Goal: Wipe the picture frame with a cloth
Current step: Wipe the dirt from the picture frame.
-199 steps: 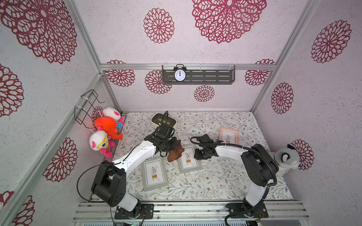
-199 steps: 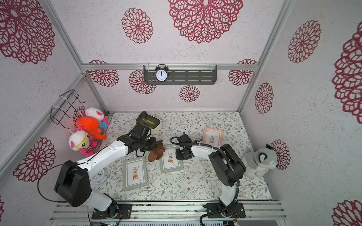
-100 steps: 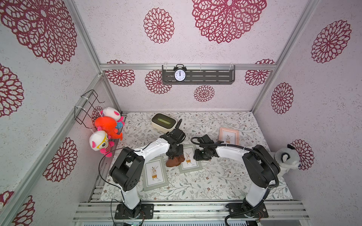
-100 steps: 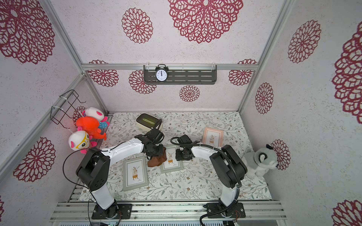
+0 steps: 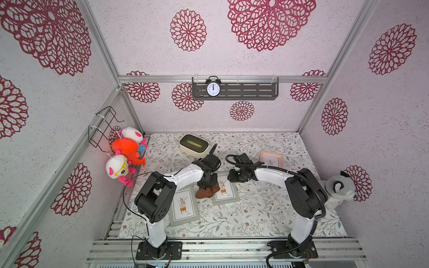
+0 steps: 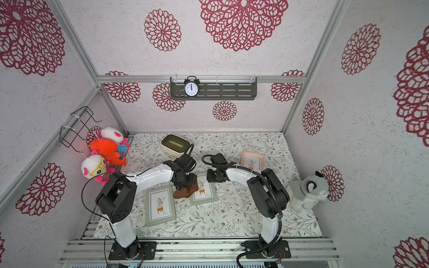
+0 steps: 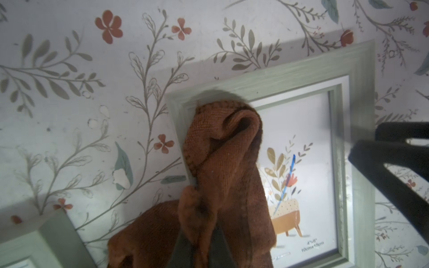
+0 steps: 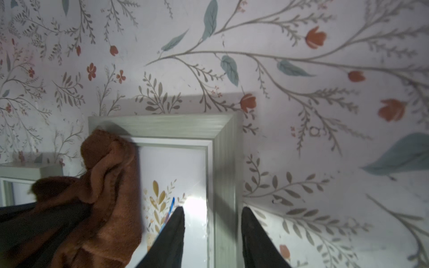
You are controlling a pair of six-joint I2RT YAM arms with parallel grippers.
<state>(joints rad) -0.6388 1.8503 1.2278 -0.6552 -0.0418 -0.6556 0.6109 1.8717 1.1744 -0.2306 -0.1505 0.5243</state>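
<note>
A green picture frame (image 5: 228,193) (image 6: 205,192) lies flat in the middle of the floral table. The rust-brown cloth (image 5: 207,191) (image 6: 185,191) is bunched over its left rail and onto the table beside it. My left gripper (image 5: 206,184) (image 7: 202,232) points down and is shut on the cloth (image 7: 222,167), whose folded end rests on the picture frame's (image 7: 357,116) corner and glass. My right gripper (image 5: 231,177) (image 8: 212,207) is open at the far right corner, one finger over the glass and one outside the picture frame's (image 8: 174,127) rail. The cloth (image 8: 102,185) shows opposite.
A second green frame (image 5: 184,206) lies left of the cloth, a pink frame (image 5: 271,159) at the back right. A cream box (image 5: 194,145) sits behind the left arm. Plush toys (image 5: 126,150) hang on the left wall; a grey plush (image 5: 339,188) sits at the right.
My left arm has folded in and lowered the cloth from beside the frame's far left corner onto its left rail. The right gripper has moved back to the frame's far right corner.
</note>
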